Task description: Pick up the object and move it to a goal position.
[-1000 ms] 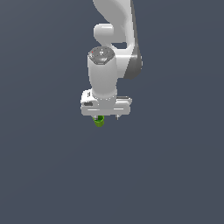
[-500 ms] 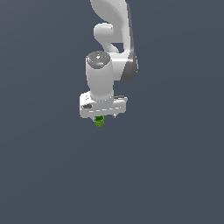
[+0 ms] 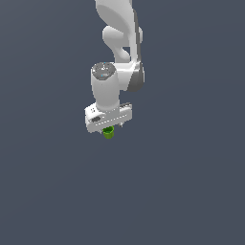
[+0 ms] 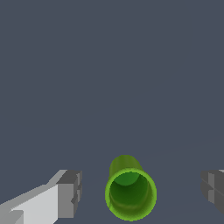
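Observation:
The object is a small bright green hollow cup [image 4: 130, 192], open end facing the wrist camera. It sits between my two fingers, the white and grey one [image 4: 65, 194] on one side and the grey one [image 4: 213, 189] on the other. A gap shows on each side, so neither finger touches it. My gripper [image 4: 142, 192] is open. In the exterior view the white gripper [image 3: 109, 129] hangs straight over the cup [image 3: 108, 133], which peeks out below the hand. The fingers are mostly hidden there.
A plain dark grey surface [image 3: 182, 191] fills both views. The white arm [image 3: 119, 43] rises from the hand to the top edge of the exterior view. No other objects or marker show.
The hand has shifted slightly to the exterior view's left and turned a little over the cup. The cup has stayed where it was.

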`<move>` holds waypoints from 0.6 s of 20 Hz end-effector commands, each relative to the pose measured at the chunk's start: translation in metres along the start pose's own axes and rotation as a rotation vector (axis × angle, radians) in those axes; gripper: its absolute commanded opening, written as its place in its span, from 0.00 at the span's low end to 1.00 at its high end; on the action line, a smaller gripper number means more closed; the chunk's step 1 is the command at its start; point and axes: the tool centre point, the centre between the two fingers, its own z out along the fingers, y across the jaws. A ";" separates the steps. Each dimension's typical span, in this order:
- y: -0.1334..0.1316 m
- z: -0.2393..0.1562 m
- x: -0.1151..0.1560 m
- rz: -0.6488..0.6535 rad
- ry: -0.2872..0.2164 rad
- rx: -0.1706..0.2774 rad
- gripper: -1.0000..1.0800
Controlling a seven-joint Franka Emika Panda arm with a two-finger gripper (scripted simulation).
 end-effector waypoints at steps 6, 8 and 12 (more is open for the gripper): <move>0.004 0.019 -0.020 -0.182 -0.002 -0.001 0.96; 0.004 0.023 -0.026 -0.230 -0.003 -0.001 0.96; 0.005 0.031 -0.035 -0.313 -0.003 0.000 0.96</move>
